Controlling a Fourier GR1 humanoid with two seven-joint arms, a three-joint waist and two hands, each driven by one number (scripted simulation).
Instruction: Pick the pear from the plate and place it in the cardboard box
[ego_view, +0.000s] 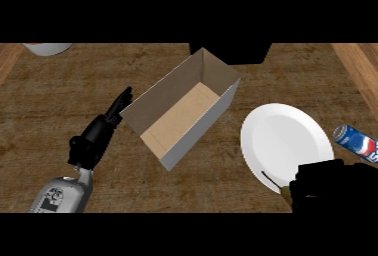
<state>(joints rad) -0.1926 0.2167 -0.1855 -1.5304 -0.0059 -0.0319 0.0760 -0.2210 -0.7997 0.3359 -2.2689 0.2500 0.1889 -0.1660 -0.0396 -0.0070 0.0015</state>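
At the white plate's (284, 135) lower edge the right hand (332, 187) curls over the pear (281, 188), of which only a sliver and stem show, while the left hand (100, 132) is above the bench (88, 75), fingers straight, just left of the open cardboard box (184, 117).

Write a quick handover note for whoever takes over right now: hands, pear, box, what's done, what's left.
Left hand: open, fingers straight, just left of the box, holding nothing.
Right hand: at the plate's lower right edge, apparently curled over the pear; only a sliver and its stem show.
Box: open, nothing visible inside.
Done: right hand is at the pear.
Left: lift it, carry it left, put it in the box.
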